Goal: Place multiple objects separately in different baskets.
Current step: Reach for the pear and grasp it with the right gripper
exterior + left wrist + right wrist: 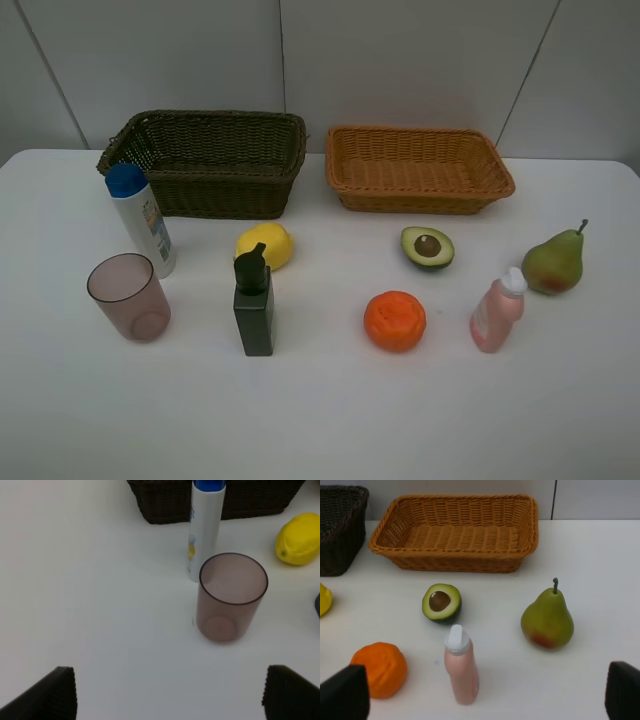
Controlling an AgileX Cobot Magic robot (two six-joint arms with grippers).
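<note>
Standing along surface's [320, 420] far edge: dark basket [220, 190], tan basket [420, 200] beside it. Nearer front, toward left edge: blue-capped bottle [143, 222], pump bottle [254, 310], cup [130, 300], lemon [265, 244]; toward right edge: pink bottle [496, 315], pear [553, 264], orange [395, 320], avocado half [428, 247]. Left gripper [167, 695], right gripper [487, 695] spread wide, apparently holding nothing.

High overview; low, near wrist views toward shared dark basket [225, 195], lemon [264, 245]

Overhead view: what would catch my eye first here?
A dark basket and an orange basket sit side by side at the back of the white table, dark on the left. In front, the round orange and the yellow lemon stand out brightest.
</note>
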